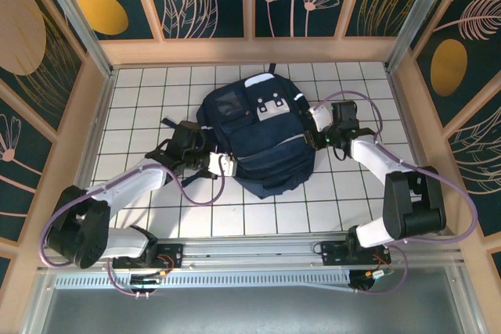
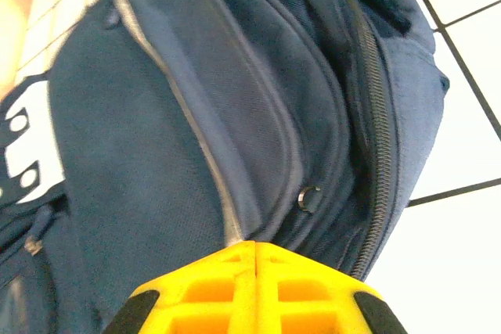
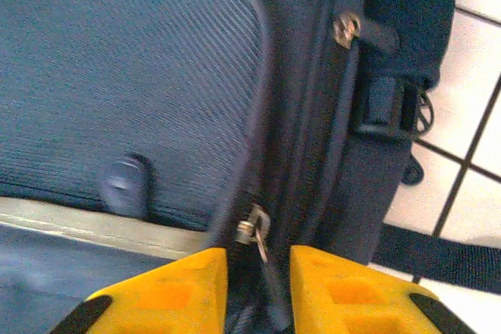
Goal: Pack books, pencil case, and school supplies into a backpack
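The dark navy backpack (image 1: 262,146) lies flat in the middle of the white tiled floor, its white-grey patches toward the back. My left gripper (image 1: 233,166) is shut, its yellow tips (image 2: 256,244) pressed against the backpack's (image 2: 156,138) grey-piped lower left side. My right gripper (image 1: 311,116) sits at the backpack's right side. Its jaws (image 3: 258,260) stand slightly apart, open around a metal zipper pull (image 3: 252,228) on the dark side seam of the backpack (image 3: 133,76). The books, pencil case and school supplies are out of view.
Wooden walls with dark patterned panels fence the floor on three sides. A black strap (image 3: 438,260) and a buckle (image 3: 387,103) trail from the backpack's right side onto the tiles. Another strap (image 1: 168,123) lies at its left. Bare tiles (image 1: 149,91) surround the backpack.
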